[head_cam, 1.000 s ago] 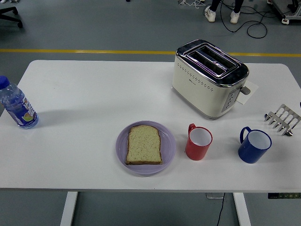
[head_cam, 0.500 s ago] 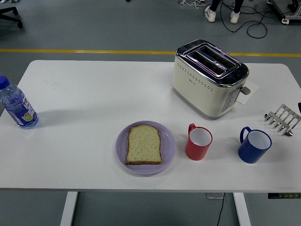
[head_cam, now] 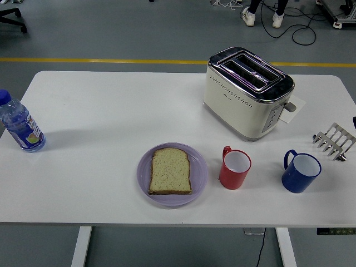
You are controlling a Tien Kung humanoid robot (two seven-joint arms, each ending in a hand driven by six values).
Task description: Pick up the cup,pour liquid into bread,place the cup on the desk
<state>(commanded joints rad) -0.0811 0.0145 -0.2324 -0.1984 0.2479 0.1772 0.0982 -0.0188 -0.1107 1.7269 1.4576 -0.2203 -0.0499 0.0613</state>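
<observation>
Only a dark sliver of the right hand shows, at the very right edge of the picture over the far right part of the white table; so little of it is in view that whether it is open or closed cannot be told, and it holds nothing that can be seen. Just below and left of that sliver lies a metal toast rack, apart from the hand. Nearer the table's front edge and further left stands the blue cup, upright, its handle turned to the left, well apart from the hand. Left of it, with bare table between, stands the red cup, also upright, white inside, its handle at the upper left. Just beside the red cup, to the left, is a lilac plate with one slice of bread lying flat on it. Behind the two cups sits a cream and chrome toaster, set at an angle, with a piece of white paper at its right end. At the far left edge a blue-capped water bottle stands upright. A person's shoes show on the floor beyond the table.
</observation>
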